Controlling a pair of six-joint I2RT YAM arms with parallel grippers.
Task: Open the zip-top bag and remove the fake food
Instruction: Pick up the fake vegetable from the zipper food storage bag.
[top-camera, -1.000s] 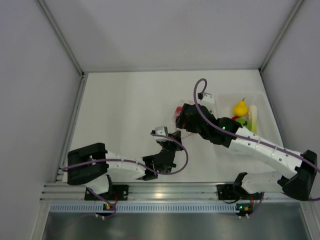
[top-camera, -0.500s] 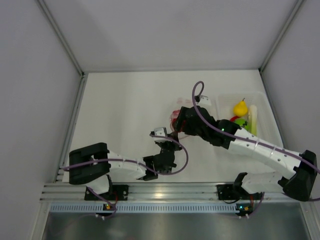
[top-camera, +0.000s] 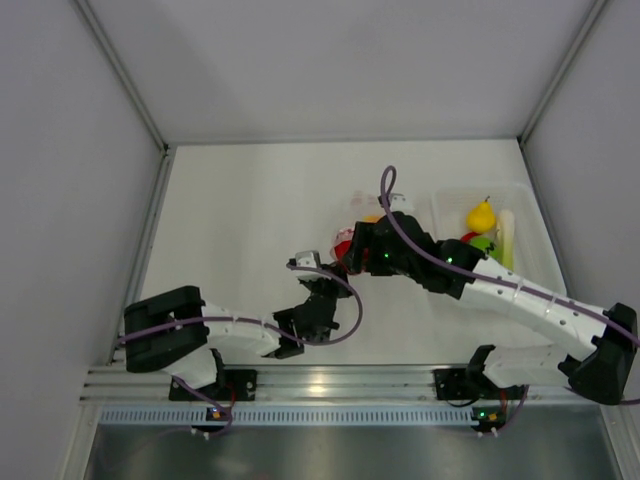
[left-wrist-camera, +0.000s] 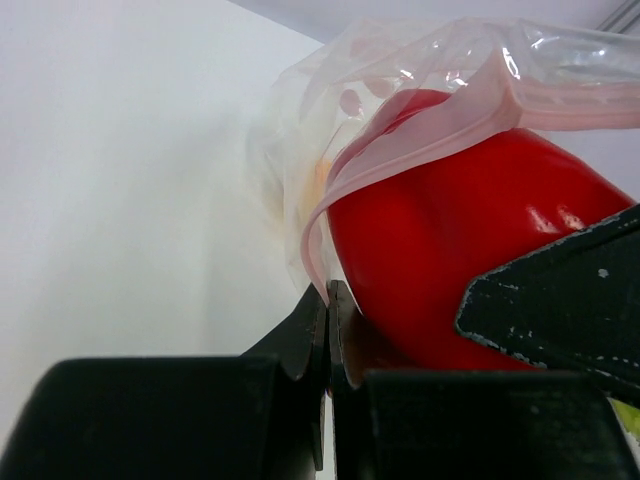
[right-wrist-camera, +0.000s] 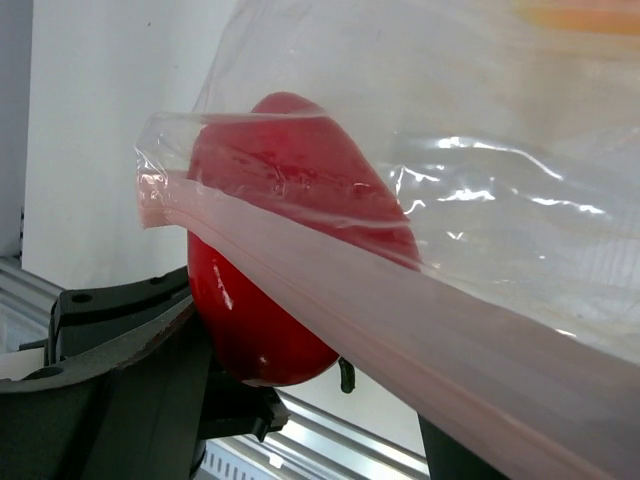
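Bag (left-wrist-camera: 430, 70) is left of the tray (top-camera: 445, 196), mouth open. Pepper (left-wrist-camera: 450, 250) is half out of the mouth, with an orange piece (right-wrist-camera: 580, 14) deeper inside. Tray holds yellow fruit (top-camera: 482, 216), green ball (top-camera: 484, 242) and pale stalk (top-camera: 507, 235).

My left pincer (left-wrist-camera: 327, 320) is clenched on the bag's zip edge. My right pincer (right-wrist-camera: 300, 400), arm stretched past the tray's near-left corner, grasps the pepper.

A lab test cell: white table (top-camera: 250, 220) walled by grey panels (top-camera: 330, 60), aluminium rail (top-camera: 320, 380).
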